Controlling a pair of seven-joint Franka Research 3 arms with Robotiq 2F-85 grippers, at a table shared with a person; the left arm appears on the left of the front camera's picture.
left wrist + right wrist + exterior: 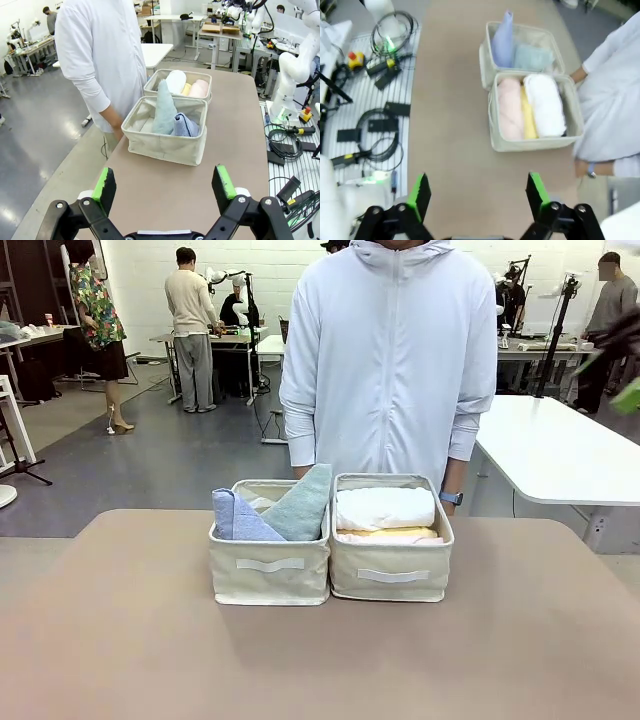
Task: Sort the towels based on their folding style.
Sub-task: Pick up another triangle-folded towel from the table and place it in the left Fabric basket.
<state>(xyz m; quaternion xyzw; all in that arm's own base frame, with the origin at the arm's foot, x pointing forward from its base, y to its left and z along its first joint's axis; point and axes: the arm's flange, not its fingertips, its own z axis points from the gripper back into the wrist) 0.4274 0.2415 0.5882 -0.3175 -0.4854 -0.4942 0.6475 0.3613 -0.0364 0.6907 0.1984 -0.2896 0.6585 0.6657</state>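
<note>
Towels sit sorted in two cream baskets side by side on the worktop (120, 640), in front of the person in a white jacket (390, 360): we see the left basket (268, 580) holding the grey-green cone (302, 508) and the lavender-blue cone (238, 520). The right basket (392, 585) holds the white roll (385, 508), the yellow roll (400, 533) and the pink roll (510, 107). Our left gripper (165, 186) and right gripper (477, 192) hover above the worktop, each with jaws apart and empty.
</note>
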